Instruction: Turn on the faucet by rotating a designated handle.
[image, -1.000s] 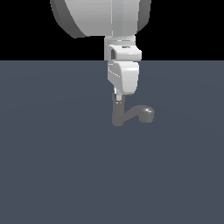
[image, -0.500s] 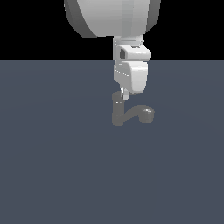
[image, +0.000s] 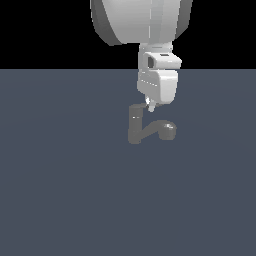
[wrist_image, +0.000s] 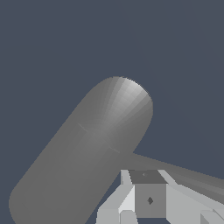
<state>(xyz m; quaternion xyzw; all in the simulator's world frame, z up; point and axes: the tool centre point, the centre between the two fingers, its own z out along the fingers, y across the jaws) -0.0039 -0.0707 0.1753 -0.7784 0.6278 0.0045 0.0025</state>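
Observation:
The faucet (image: 135, 125) is a dull grey tap with an upright body and a curved spout ending in a round head (image: 168, 130). My white gripper (image: 150, 106) hangs just above it, its tips close to the top of the body on the exterior view's right. The wrist view shows the faucet (wrist_image: 92, 148) as a big grey cylinder, with the handle (wrist_image: 183, 173) as a thin tapered lever running out from it. My gripper (wrist_image: 140, 205) sits right beside that lever, fingers together and holding nothing. I cannot make out the handle in the exterior view.
A flat dark grey-blue floor (image: 65, 190) spreads around the faucet. The arm's large white link (image: 140, 20) hangs overhead at the top of the exterior view.
My gripper has shifted toward the exterior view's right, from over the faucet's body to beside its top. The faucet and its spout look unmoved.

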